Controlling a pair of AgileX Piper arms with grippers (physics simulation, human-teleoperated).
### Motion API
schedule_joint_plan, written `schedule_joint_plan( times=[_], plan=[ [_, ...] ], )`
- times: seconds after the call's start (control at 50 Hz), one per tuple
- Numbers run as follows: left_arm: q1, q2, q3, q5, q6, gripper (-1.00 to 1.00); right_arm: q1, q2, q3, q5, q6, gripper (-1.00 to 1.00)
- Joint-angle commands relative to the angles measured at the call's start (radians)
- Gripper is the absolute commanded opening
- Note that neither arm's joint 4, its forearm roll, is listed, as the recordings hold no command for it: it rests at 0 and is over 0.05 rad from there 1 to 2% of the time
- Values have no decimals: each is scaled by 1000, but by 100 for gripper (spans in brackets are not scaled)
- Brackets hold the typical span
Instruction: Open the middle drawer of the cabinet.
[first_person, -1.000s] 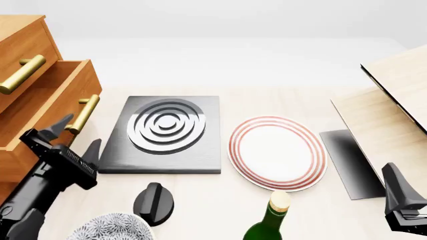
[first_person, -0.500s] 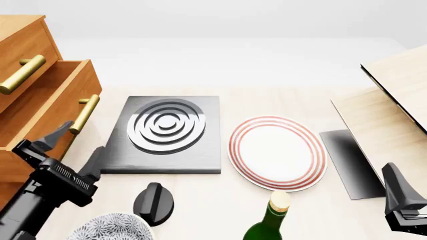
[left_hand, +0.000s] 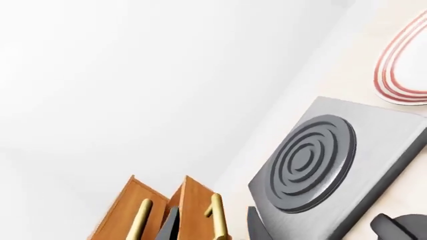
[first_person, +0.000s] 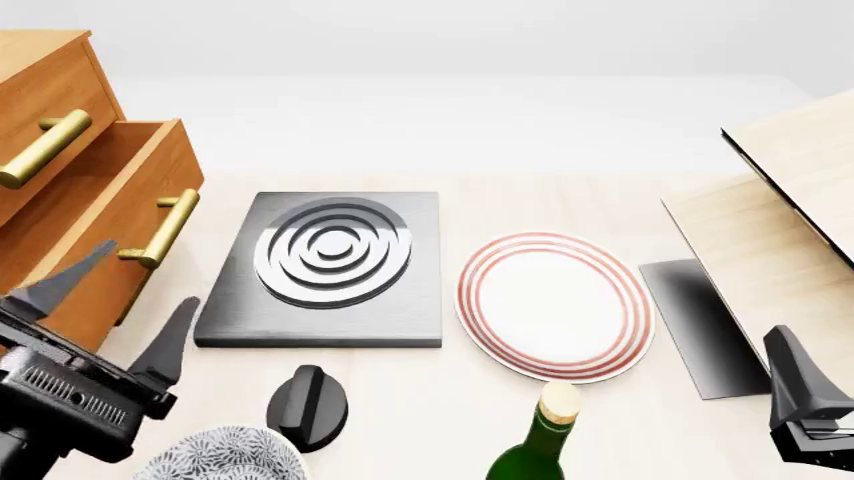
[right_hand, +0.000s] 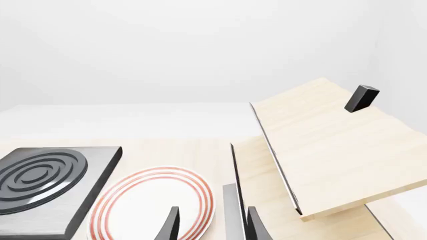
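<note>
Front view: middle drawer (first_person: 100, 215) of the cabinet (first_person: 40, 90) stands pulled out, handle free. Left end effector (first_person: 114, 305), fingers spread and empty, sits just beside the drawer front. Right end effector (first_person: 807, 405): empty. Opening step judged complete; next, retreat clear.

cabinet (first_person: 54, 190) left of hob (first_person: 327, 268), plate (first_person: 555, 305) right

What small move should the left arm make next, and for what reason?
Probably a further small retreat of the left claw from the cabinet, toward rest. The middle drawer already stands pulled out well past the drawer above it, and the claw is open, holds nothing, and is clear of the brass handle.
</note>
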Motion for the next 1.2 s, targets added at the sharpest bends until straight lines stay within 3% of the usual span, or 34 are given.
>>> schedule_joint_plan(
  times=[0.02, 0.04, 0.26, 0.4, 0.72, 1.2],
  plan=[
    [-25, -667, 2, 603, -70, 100, 6, -3, 0, 0, -3, 100],
    [-30, -712, 2, 643, -82, 100, 5, -3, 0, 0, -3, 100],
    [-44, -730, 1, 595, -119, 100, 6, -3, 0, 0, -3, 100],
    [-41, -730, -60, 637, -164, 100, 5, -3, 0, 0, -3, 100],
    [-26, -730, -301, 875, -313, 100, 6, -3, 0, 0, -3, 100],
    [-17, -730, -526, 1148, -407, 100, 6, -3, 0, 0, -3, 100]
  ],
)
